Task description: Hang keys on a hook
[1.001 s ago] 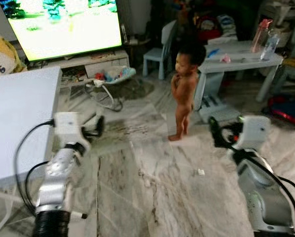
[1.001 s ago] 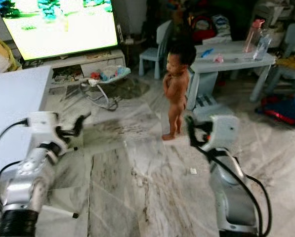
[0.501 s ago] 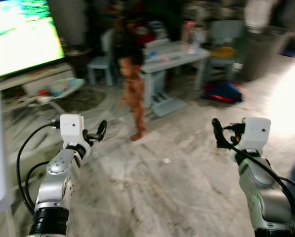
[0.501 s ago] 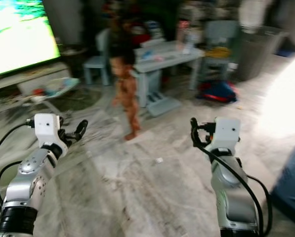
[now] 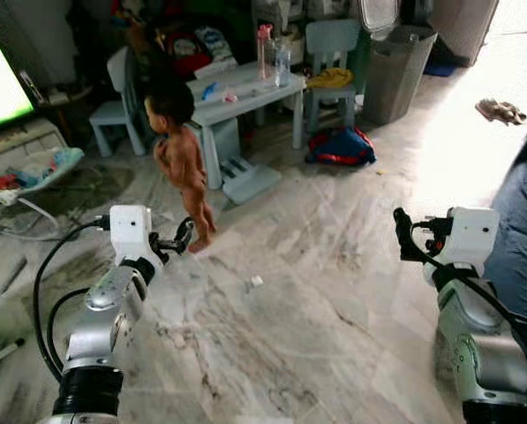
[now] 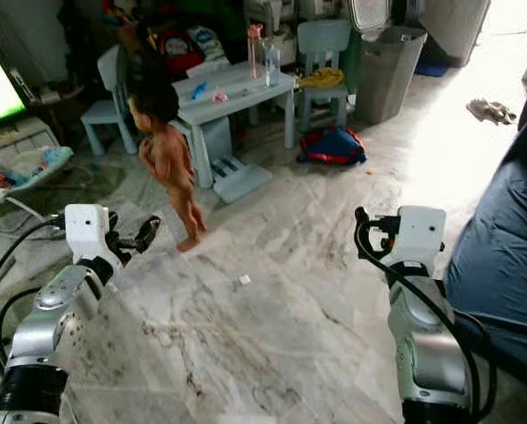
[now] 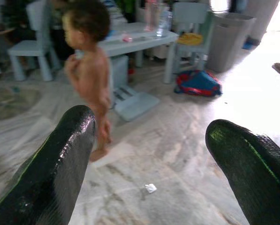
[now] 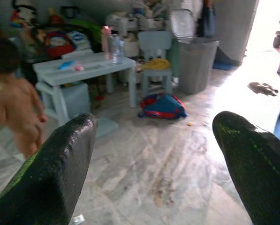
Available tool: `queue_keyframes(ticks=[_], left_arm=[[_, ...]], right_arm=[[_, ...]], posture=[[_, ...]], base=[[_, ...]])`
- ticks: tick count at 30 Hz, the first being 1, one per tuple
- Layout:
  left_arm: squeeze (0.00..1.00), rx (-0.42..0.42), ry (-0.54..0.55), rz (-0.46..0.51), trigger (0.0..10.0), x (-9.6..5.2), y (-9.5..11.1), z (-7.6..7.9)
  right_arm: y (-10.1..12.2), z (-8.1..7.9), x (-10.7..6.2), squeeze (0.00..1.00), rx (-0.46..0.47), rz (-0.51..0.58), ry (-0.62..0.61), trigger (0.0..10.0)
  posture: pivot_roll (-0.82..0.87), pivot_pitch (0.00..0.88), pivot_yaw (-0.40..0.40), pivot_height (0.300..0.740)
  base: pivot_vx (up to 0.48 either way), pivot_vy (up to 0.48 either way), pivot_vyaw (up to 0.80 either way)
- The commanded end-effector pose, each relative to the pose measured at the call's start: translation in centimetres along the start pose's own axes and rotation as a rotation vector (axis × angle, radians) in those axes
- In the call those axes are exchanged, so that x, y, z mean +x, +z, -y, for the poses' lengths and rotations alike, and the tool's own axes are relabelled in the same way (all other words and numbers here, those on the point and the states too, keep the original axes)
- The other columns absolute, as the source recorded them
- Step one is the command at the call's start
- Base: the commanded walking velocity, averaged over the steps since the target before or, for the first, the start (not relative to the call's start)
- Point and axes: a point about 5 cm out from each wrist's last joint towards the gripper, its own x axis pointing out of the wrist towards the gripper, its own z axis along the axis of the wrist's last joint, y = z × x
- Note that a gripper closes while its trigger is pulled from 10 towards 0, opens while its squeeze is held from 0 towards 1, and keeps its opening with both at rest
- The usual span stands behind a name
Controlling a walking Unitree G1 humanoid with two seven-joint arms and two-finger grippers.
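Nearby, we hold our left gripper (image 5: 182, 237) and right gripper (image 5: 402, 237) up over the marble floor (image 5: 316, 291), both spread and holding nothing. Farther off, a child (image 5: 182, 159) stands beside a small table (image 5: 237, 93). We find no readable writing.

The marble floor (image 5: 316, 291) is pale grey with darker brown-grey veins. The low plastic bench (image 5: 245, 93) at the far side is light blue-grey, as are the two small chairs (image 5: 329, 44) beside it. A grey ribbed bin (image 5: 395, 57) stands to the far right. A red and blue bag (image 5: 338, 146) lies on the floor. A pink-capped bottle (image 5: 265, 53) stands on the bench. Both silver arms end in a black-fingered left hand (image 5: 184, 237) and right hand (image 5: 404, 238), each behind a white housing.
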Motion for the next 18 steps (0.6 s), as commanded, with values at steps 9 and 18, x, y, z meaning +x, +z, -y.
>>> queue_keyframes(ticks=[9,18], left_arm=[[0.0,0.021,0.016,-0.005,10.0,0.3,0.2,-1.0],[0.0,0.018,0.026,-0.015,10.0,0.4,-0.1,-1.5]], right_arm=[[-1.0,0.1,0.1,0.0,-0.014,-0.021,0.003,10.0],[-1.7,0.7,0.0,0.0,-0.023,-0.041,-0.01,10.0]], posture=[[-0.04,0.0,0.055,0.74],[-0.04,0.0,0.053,0.74]], base=[[0.238,0.081,0.0],[0.36,0.243,0.0]])
